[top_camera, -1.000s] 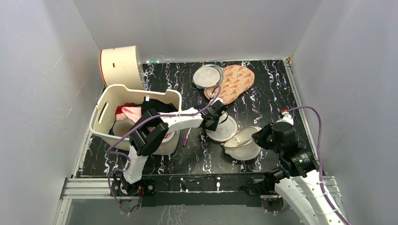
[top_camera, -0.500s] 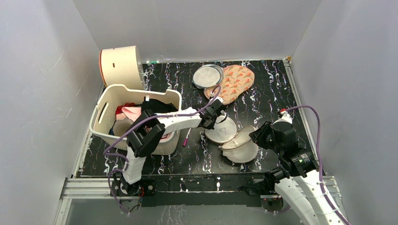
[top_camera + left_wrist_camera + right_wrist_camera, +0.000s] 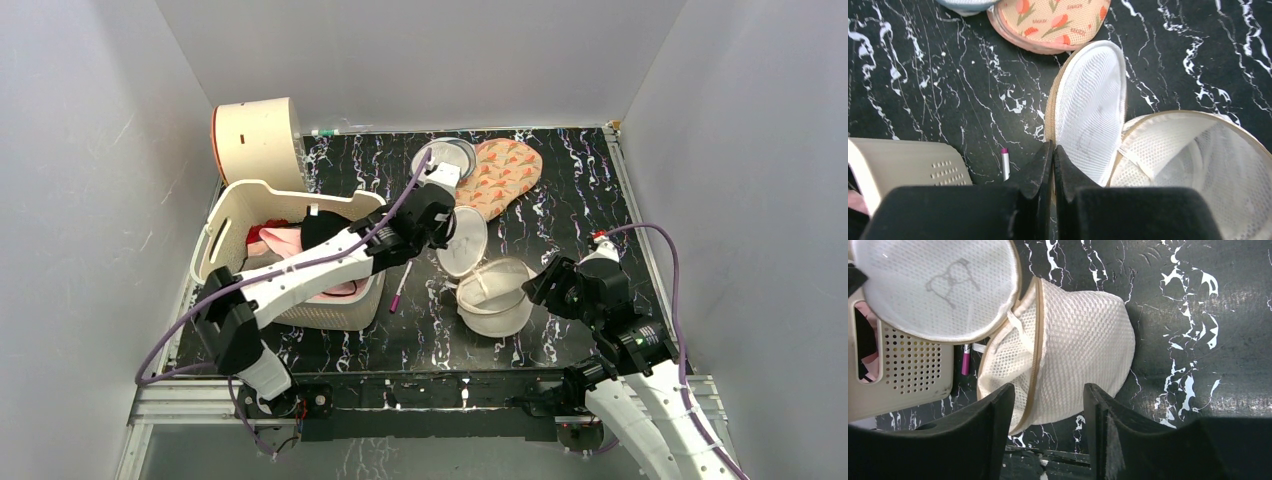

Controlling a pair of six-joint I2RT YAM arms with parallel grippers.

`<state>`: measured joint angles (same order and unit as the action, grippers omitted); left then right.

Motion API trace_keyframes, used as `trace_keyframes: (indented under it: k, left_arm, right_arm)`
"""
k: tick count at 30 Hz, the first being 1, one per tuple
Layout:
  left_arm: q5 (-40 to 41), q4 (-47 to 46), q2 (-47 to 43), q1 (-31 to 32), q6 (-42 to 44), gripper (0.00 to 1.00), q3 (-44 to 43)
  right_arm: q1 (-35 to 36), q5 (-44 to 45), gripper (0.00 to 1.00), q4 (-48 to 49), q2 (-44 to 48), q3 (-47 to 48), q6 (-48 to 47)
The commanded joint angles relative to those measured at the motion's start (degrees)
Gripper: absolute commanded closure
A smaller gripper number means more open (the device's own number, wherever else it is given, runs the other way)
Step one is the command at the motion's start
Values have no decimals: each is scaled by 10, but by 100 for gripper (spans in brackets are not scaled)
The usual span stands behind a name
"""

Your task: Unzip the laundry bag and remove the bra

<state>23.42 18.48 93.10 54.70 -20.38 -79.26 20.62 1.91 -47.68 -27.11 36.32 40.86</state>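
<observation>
Left claw (image 3: 1053,148) is clenched on the flap rim of the round beige mesh laundry bag (image 3: 1083,340), holding the flap upright. Right claw (image 3: 1048,389) is released, just beside the bag's dome.

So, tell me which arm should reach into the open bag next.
Right. The right gripper is open and free beside the bag; the left gripper is shut on the lid's rim, holding it up.

We see plain pale grey walls (image 3: 400,60) on three sides, a black bench (image 3: 570,180) with white marble veining, a metal rail (image 3: 170,400) along the near edge, and even light.
</observation>
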Motion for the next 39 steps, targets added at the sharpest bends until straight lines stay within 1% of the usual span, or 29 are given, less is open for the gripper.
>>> trace_keyframes:
  k: [1,4,5,8,11,14,18,20,27,31,35,39]
  left_arm:
    - [18,-56,-69,20,65,100,26]
    - [46,-84,-91,47,114,100,36]
    - [63,-98,-96,61,149,100,41]
    - [109,-133,-100,105,221,100,56]
    - [134,-148,-97,132,255,100,65]
    - [130,-173,-96,151,281,100,83]
    - [97,-209,-93,175,328,100,111]
    - [94,-223,-89,190,352,100,119]
    - [92,-230,-67,229,390,100,134]
    - [91,-215,-41,253,406,100,128]
    - [101,-194,-3,275,420,100,115]
    - [80,-176,30,288,408,100,108]
  right_arm:
    - [2,-5,48,35,3,28,-6]
    - [3,-3,47,32,3,40,-6]
    - [3,-3,47,33,4,45,-7]
    - [3,-3,40,38,17,64,-14]
    - [3,2,31,49,37,81,-21]
    - [3,21,25,48,57,106,-34]
    - [2,61,16,38,82,137,-58]
    - [3,69,14,40,94,149,-70]
    - [2,150,2,21,128,187,-103]
    - [2,176,2,26,158,179,-101]
    - [3,181,2,28,181,161,-87]
    - [4,184,2,28,183,157,-86]
